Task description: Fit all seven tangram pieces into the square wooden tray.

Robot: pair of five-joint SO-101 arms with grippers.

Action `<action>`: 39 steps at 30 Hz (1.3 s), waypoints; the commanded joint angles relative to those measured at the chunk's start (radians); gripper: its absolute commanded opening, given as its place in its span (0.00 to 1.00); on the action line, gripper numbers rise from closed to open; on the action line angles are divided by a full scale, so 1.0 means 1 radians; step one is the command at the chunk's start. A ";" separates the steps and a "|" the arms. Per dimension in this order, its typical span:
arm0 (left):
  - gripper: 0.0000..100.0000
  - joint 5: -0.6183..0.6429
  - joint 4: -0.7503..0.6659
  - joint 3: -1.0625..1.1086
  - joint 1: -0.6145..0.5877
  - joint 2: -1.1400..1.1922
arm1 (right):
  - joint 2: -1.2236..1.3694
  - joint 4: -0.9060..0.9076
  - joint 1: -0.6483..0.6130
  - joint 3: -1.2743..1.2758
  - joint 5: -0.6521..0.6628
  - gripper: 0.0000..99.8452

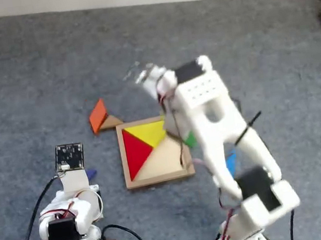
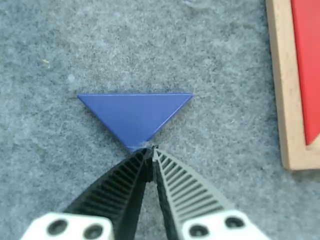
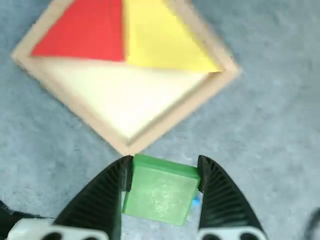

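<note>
The square wooden tray lies mid-table with a red triangle and a yellow triangle in it. My right gripper is shut on a green square, held above the carpet just off a corner of the tray; the green square shows at the tray's right edge. My left gripper is shut and empty, its tips touching the point of a dark blue triangle lying flat left of the tray. The bare part of the tray floor is pale wood.
An orange piece and a brown piece lie together on the carpet beyond the tray's far left corner. A light blue piece lies right of the tray, partly under the right arm. Grey carpet surrounds everything.
</note>
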 commanded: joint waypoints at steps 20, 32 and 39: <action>0.01 -0.008 0.005 0.021 -0.012 -0.035 | -0.165 -0.496 -0.219 0.446 -0.144 0.17; 0.01 -0.008 0.005 0.021 -0.012 -0.035 | -0.166 -0.490 -0.220 0.440 -0.149 0.25; 0.01 -0.008 0.005 0.021 -0.012 -0.035 | -0.174 -0.489 -0.219 0.440 -0.149 0.25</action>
